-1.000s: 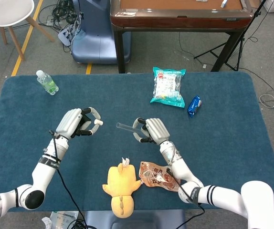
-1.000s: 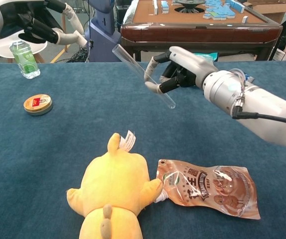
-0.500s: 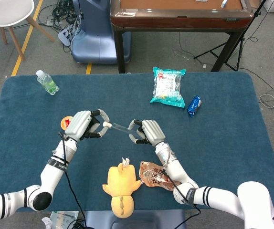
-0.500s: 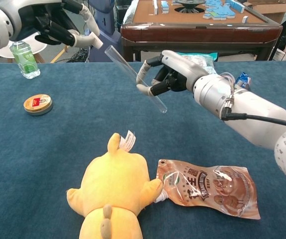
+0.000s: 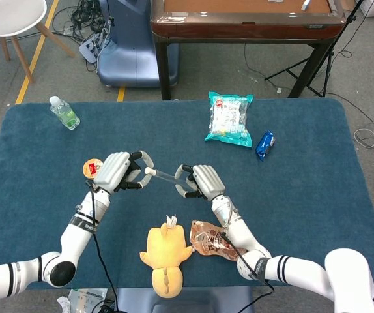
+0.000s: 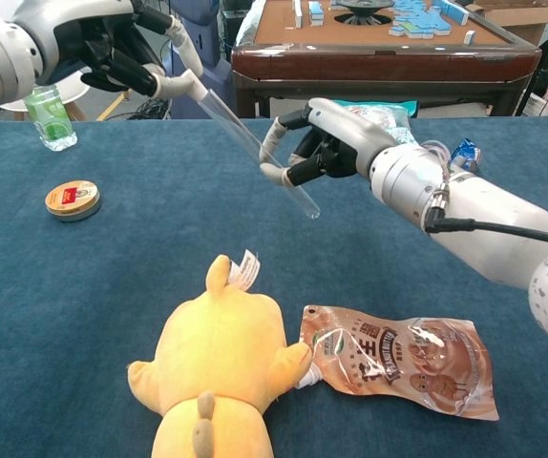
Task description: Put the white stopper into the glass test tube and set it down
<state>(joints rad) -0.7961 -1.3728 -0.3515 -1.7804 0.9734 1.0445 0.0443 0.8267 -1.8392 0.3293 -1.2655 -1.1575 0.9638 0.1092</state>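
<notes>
From the head view, my left hand [image 5: 118,173] pinches the white stopper [image 5: 149,171] at the glass test tube [image 5: 164,175] mouth, above the counter's middle. From the chest view, my right hand [image 6: 326,143] grips the tube; I should push straight along it.

Head view: high, looks steeply down on whole tabletop [image 5: 317,189], far edge and floor beyond at top; both arms enter from bottom, seen from behind. Wide, distant framing.

Chest view: well above tabletop, looks down at a slant, faces forward across it toward brown table [image 6: 379,52] behind. Close framing; only near-centre part shown.

Shared: left hand [image 5: 118,173] [image 6: 97,43], right hand [image 5: 200,181] [image 6: 336,138], yellow plush [image 5: 166,256] [image 6: 219,377], brown pouch [image 5: 214,240] [image 6: 403,358], round tin [image 5: 92,169] [image 6: 73,199], green bottle [image 5: 64,112] [image 6: 49,116].
</notes>
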